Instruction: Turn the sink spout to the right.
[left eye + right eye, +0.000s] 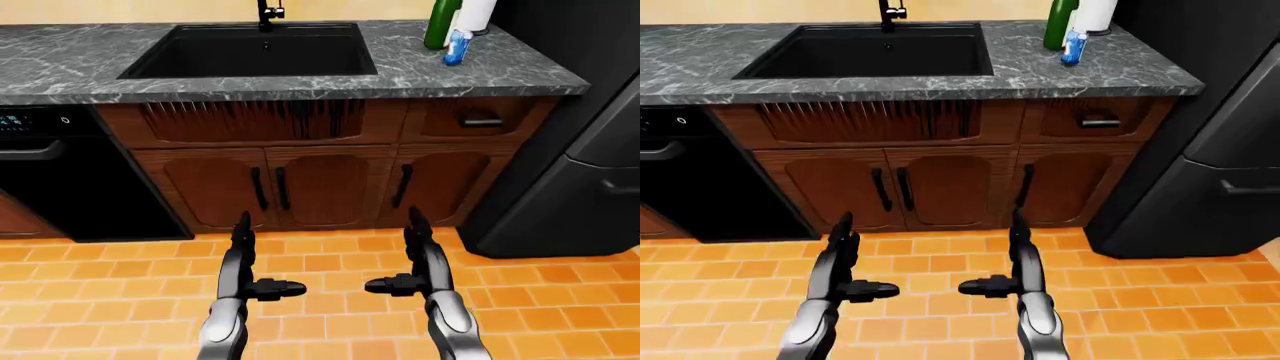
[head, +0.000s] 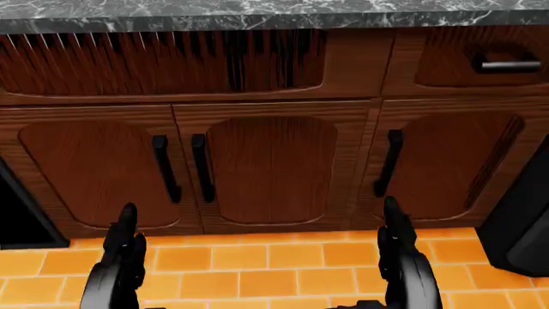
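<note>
Here both robot hands, left robot hand (image 1: 243,262) and right robot hand (image 1: 413,259), are hovering wide and empty over the floor (image 1: 330,266), well below the bench (image 1: 70,71) sink (image 1: 250,52) and spout (image 1: 266,13)

1 sink (image 1: 250,52), 3 cabinet doors (image 1: 325,187), 1 drawer (image 1: 480,120), 3 bottles (image 1: 457,46), 2 hands (image 1: 240,262).

Green bottle (image 1: 440,24) and blue bottle (image 1: 457,46) on counter (image 1: 70,67), far right. Fridge (image 1: 590,150) beside. Dishwasher (image 1: 60,172) left.
</note>
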{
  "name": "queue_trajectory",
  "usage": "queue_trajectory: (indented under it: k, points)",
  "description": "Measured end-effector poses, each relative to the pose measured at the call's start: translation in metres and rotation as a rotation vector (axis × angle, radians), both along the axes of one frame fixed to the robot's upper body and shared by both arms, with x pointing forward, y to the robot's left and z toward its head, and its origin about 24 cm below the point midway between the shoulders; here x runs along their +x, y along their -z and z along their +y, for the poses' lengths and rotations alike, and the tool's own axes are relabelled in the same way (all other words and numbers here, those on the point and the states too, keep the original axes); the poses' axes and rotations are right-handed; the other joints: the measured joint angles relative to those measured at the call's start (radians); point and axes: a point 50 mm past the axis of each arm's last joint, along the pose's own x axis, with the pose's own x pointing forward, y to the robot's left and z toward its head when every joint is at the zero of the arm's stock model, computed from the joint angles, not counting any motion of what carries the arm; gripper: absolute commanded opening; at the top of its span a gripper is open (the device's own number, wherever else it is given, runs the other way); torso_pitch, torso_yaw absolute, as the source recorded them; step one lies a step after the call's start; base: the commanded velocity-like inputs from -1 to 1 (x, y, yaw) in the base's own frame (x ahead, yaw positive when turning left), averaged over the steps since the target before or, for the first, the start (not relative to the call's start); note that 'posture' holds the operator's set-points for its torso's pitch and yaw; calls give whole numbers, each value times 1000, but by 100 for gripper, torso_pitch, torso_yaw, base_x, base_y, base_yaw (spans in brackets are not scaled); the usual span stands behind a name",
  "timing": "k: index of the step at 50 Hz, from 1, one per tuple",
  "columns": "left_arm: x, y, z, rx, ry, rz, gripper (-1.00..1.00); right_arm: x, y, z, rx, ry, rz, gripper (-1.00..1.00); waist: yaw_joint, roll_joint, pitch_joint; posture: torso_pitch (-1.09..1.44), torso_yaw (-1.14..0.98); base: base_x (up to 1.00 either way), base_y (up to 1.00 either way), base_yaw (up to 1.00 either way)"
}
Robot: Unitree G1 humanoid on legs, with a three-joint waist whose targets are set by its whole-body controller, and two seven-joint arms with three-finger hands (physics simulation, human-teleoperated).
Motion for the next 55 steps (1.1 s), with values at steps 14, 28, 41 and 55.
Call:
queue_trajectory:
  k: [14, 28, 41, 55]
  points:
    - [2, -14, 2, -7, 0, -66, 100, 3, -9, 4, -26, -4, -41, 100, 7, -4, -57, 0, 0, 0, 0, 0]
    - [0, -21, 1, -4, 2, -96, 100, 4, -10, 6, -61, -11, -37, 100, 8, -4, -72, 0, 0, 0, 0, 0]
    - [2, -27, -3, -2, 17, -135, 100, 7, -15, 6, -72, -15, -65, 100, -25, 55, -35, 0, 0, 0, 56, 0]
    - [0, -22, -3, -7, 22, -99, 100, 4, -11, 6, -56, -19, -47, 100, 8, -21, -58, 0, 0, 0, 0, 0]
